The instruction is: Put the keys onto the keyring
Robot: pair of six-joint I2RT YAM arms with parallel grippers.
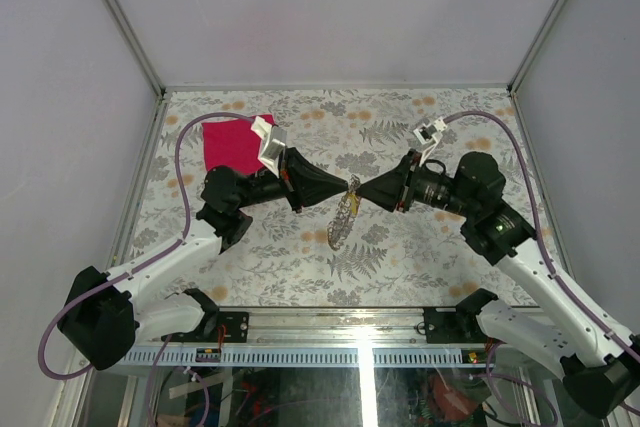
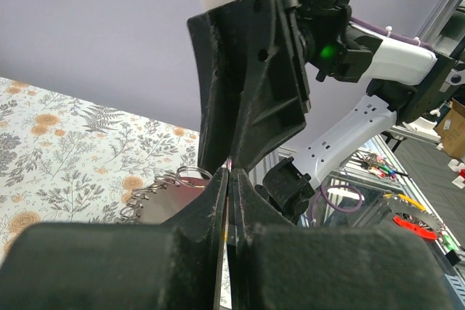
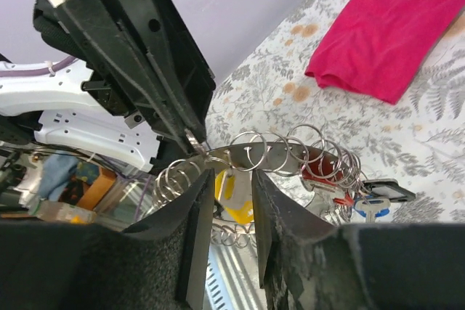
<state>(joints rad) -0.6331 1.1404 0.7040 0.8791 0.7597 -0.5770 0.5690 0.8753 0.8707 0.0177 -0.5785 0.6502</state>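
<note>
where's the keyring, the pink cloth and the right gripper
keyring [image 1: 343, 215]: top view, middle of the silvery metal
pink cloth [image 3: 392, 27]: right wrist view, middle of the fabric
right gripper [image 3: 231, 179]: right wrist view, between its fingertips

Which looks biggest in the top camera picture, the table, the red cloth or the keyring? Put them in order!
1. Table: biggest by far, it fills the middle of the view.
2. Red cloth: much smaller than the table.
3. Keyring: smallest, a thin metal bundle hanging at the middle.
</note>
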